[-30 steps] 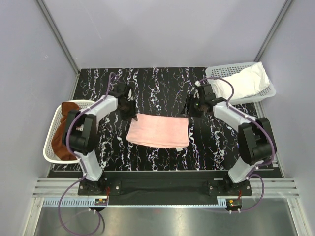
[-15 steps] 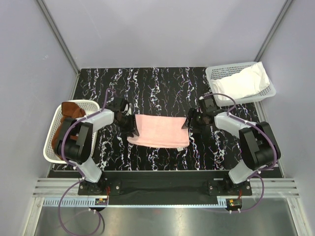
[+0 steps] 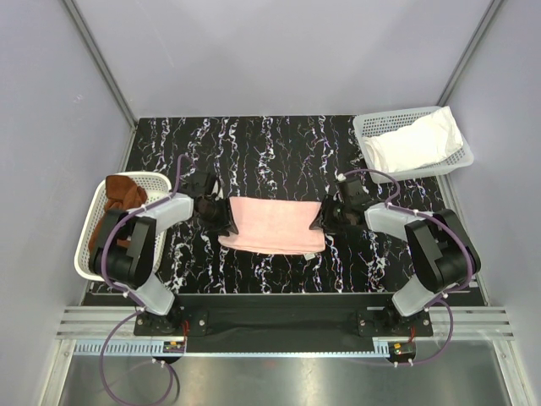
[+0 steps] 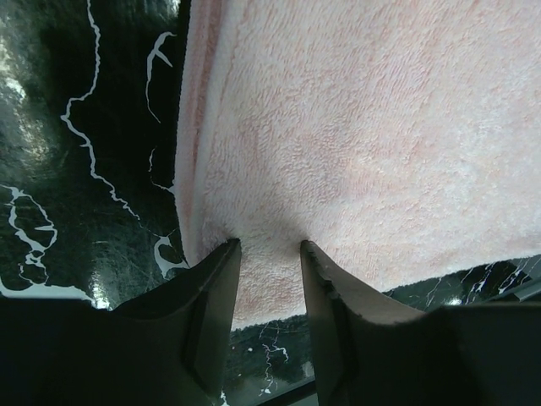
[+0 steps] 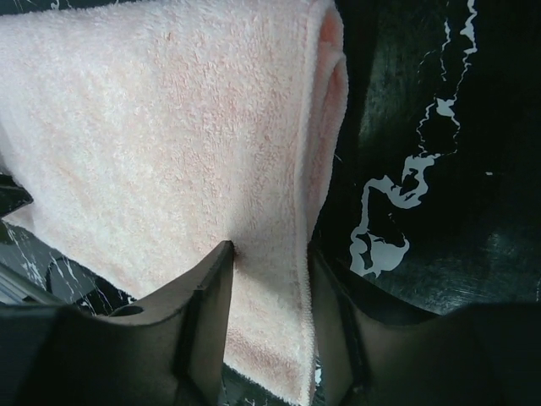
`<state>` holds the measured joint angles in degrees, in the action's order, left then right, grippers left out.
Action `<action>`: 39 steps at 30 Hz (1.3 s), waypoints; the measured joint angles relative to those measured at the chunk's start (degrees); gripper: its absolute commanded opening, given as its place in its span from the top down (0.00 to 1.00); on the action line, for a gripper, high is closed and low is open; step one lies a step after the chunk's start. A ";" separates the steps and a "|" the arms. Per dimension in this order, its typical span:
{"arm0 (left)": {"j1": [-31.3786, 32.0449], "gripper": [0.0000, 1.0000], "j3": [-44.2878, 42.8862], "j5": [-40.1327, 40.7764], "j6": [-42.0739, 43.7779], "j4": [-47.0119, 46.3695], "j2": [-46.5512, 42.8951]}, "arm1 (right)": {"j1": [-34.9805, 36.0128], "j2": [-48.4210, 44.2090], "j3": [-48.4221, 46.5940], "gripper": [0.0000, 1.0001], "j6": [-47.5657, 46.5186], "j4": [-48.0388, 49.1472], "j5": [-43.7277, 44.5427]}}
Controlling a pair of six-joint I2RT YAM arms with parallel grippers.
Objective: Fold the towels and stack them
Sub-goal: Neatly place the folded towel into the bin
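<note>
Pink towel (image 3: 272, 224), white towel (image 3: 418, 144), rust-brown towel (image 3: 121, 191); blk/wht marbled table (image 3: 270, 152).

Surface (image 3: 270, 152): glossy black slab with white marble-style veining. Three things sit directly on it.

- Pink towel (image 3: 272, 224): folded into a flat rectangle, long side running left-right, roughly centred and toward the near half. The wrist views show stacked layers at both short ends, lying flush on the slab.
- White mesh basket (image 3: 380, 125): far right corner, set at an angle, overhanging the right edge.
- Second white basket (image 3: 84, 245): left edge, mid-depth, also hanging off the side.
</note>
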<state>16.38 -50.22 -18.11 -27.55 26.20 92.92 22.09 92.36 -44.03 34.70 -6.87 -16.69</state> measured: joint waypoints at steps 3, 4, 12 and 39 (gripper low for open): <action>0.28 0.59 0.22 1.22 -0.61 -0.11 -0.39 | 0.09 0.00 0.90 0.76 -0.31 1.01 0.44; 0.42 0.59 0.39 1.68 -0.87 -0.26 -0.66 | 0.11 0.00 1.05 0.88 -0.55 1.03 0.72; 0.46 0.58 1.70 1.55 -3.19 -1.81 -1.70 | 0.48 -0.02 -2.86 1.00 -5.25 -4.28 2.43; 0.17 0.55 -17.66 19.76 11.08 13.14 -9.35 | -13.49 11.98 -52.35 1.00 -34.25 -43.56 17.27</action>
<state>16.56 -67.88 1.65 -16.47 39.33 83.57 8.60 104.33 -96.38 0.45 -50.43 0.58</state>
